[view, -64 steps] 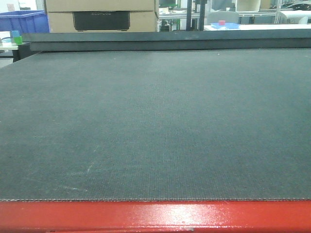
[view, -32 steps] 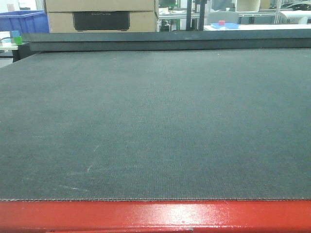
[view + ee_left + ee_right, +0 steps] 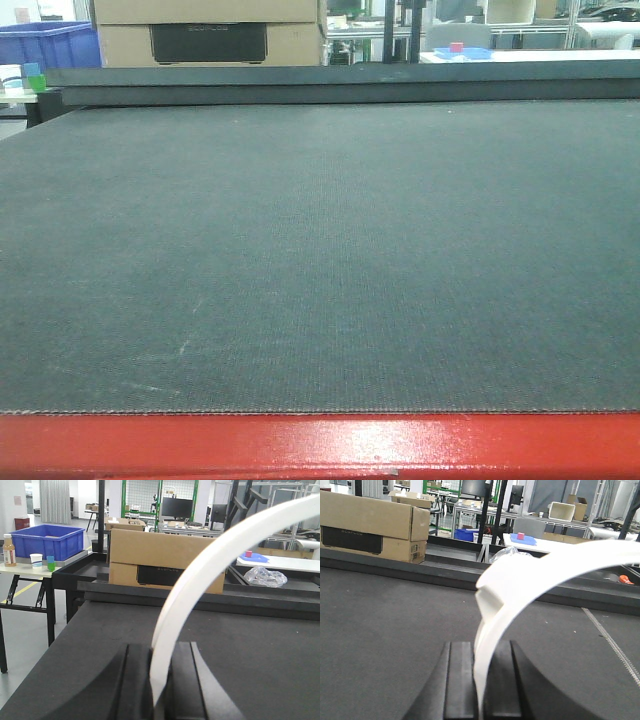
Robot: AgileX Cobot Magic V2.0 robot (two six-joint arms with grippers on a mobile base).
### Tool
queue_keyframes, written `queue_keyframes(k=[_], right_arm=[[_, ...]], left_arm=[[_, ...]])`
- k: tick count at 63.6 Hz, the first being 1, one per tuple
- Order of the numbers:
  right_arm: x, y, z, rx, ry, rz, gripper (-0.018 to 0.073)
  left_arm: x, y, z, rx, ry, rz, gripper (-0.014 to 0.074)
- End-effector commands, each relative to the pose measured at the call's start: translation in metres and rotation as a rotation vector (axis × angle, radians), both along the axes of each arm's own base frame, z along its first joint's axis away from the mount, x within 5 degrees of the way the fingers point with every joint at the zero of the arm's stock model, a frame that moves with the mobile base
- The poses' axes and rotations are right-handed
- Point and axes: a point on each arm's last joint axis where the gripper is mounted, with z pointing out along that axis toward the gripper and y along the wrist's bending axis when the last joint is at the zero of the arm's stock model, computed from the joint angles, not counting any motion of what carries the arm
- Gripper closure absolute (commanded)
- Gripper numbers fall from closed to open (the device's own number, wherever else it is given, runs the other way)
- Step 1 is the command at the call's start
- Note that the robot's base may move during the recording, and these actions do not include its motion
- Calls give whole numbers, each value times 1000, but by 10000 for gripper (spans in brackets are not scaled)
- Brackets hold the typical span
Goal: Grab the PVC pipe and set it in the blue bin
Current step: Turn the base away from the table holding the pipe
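In the left wrist view my left gripper (image 3: 161, 652) is shut on a white curved strip (image 3: 210, 555), perhaps the PVC pipe, which arcs up and to the right. In the right wrist view my right gripper (image 3: 482, 650) is shut on a similar white curved strip (image 3: 535, 572) that also arcs to the right. I cannot tell whether they are one piece. The blue bin (image 3: 47, 540) stands on a side table at the far left, and also shows in the front view (image 3: 45, 42). The front view shows neither gripper nor pipe.
A dark felt table (image 3: 320, 250) with a red front edge (image 3: 320, 445) fills the front view. A cardboard box (image 3: 165, 560) stands beyond its far rail (image 3: 340, 85). A crumpled clear plastic bag (image 3: 267, 576) lies at the back right. A bottle (image 3: 7, 550) and cups stand beside the bin.
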Motion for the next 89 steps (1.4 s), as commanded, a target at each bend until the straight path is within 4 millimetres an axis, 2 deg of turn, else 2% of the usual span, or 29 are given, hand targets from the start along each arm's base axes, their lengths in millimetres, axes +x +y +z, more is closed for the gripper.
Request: queue_keyframes(k=[1, 89], right_arm=[[-2, 0, 5, -16, -36, -2, 727], [-2, 0, 5, -16, -36, -2, 727]], left_arm=[[-2, 0, 4, -6, -33, -1, 707], [-2, 0, 4, -6, -33, -1, 707]])
